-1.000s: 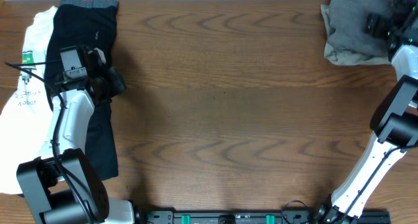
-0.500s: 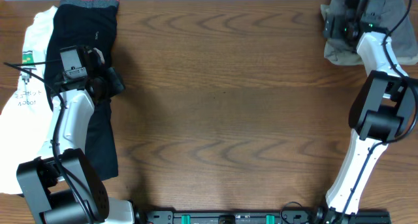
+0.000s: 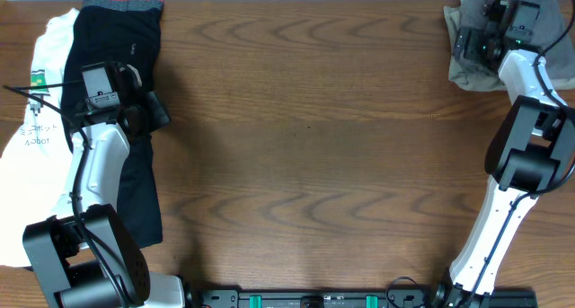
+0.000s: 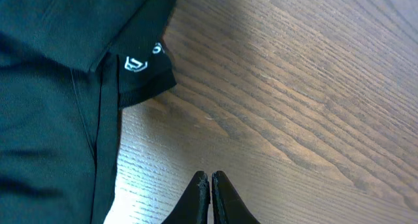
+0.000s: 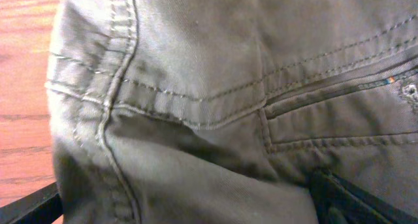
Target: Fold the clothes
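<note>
Two arms out at the clothes, one at each end of the table [image 3: 305, 146].
Trousers [image 3: 117, 39] lie just beside the left gripper [image 4: 210, 196], whose fingers are pressed together over bare wood, holding nothing; the T-shirt [image 3: 40, 119] is on the trousers' far side. Shorts [image 5: 215, 87] are bunched directly under the right gripper [image 5: 192, 201], whose fingers are spread wide, one on either side of the cloth.

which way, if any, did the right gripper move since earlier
yes, the right gripper moved left along the table's far edge, over the grey shorts
</note>
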You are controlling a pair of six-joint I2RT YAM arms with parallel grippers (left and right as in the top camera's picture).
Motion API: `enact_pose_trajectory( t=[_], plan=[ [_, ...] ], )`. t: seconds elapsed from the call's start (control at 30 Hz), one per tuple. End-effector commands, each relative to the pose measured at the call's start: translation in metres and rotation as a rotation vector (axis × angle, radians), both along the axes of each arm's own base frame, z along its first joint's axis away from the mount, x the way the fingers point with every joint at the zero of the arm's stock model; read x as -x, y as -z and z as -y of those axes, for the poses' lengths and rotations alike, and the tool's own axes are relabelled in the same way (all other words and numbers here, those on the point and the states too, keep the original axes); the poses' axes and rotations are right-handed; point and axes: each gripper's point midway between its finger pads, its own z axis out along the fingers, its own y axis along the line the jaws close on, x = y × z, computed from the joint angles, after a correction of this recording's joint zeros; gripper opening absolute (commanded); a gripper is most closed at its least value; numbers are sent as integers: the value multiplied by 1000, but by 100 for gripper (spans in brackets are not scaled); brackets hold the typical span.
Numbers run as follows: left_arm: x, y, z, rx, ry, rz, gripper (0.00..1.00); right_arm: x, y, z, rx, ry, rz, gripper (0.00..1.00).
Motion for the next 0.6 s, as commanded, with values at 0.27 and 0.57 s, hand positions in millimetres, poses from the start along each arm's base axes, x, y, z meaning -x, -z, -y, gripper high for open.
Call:
enact_pose_trajectory(
  t=[0.27, 0.57],
  plan=[
    [1, 8, -16, -77, -45, -21, 98, 30, -228, -64, -15, -203, 300, 99],
    [1, 8, -16, -77, -45, -22, 98, 92, -322, -166, -24, -370, 365, 99]
  ],
)
